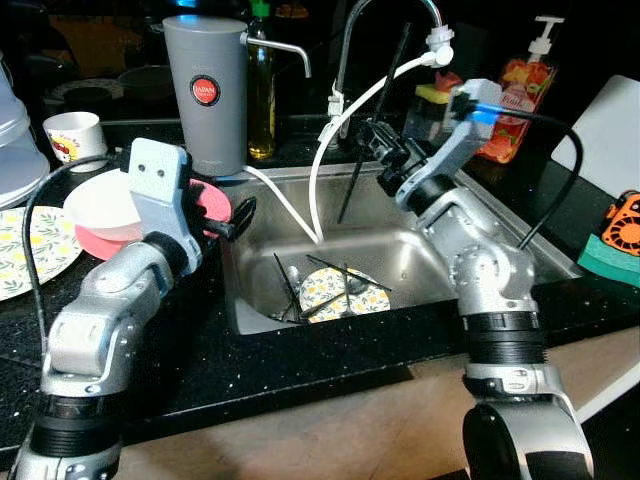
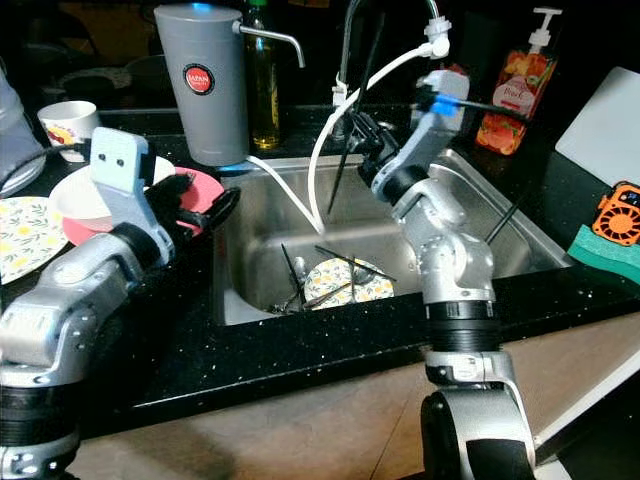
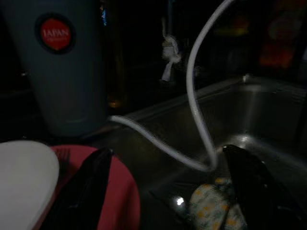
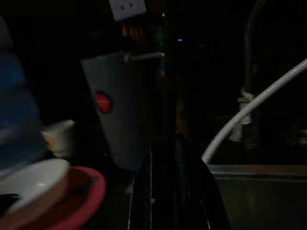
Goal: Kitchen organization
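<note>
Right gripper [image 1: 378,150] jaws clamped on a stiff, light chopstick [image 1: 372,125] (thin, slippery; hold mid-shaft); left gripper [image 1: 238,215] jaws apart

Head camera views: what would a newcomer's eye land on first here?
The right end effector, raised over the steel sink, grips a black chopstick nearly upright. Below lies a floral plate crossed by more chopsticks. The left end effector hovers open beside a red plate.

A black speckled stone worktop [image 1: 300,375] surrounds a steel sink [image 1: 480,255]. On it stand a tall grey water filter jug [image 1: 207,90], a small white cup [image 1: 76,136], a red plate [image 1: 215,210] under a white bowl [image 1: 105,205] — and a green sponge [image 1: 608,258].
</note>
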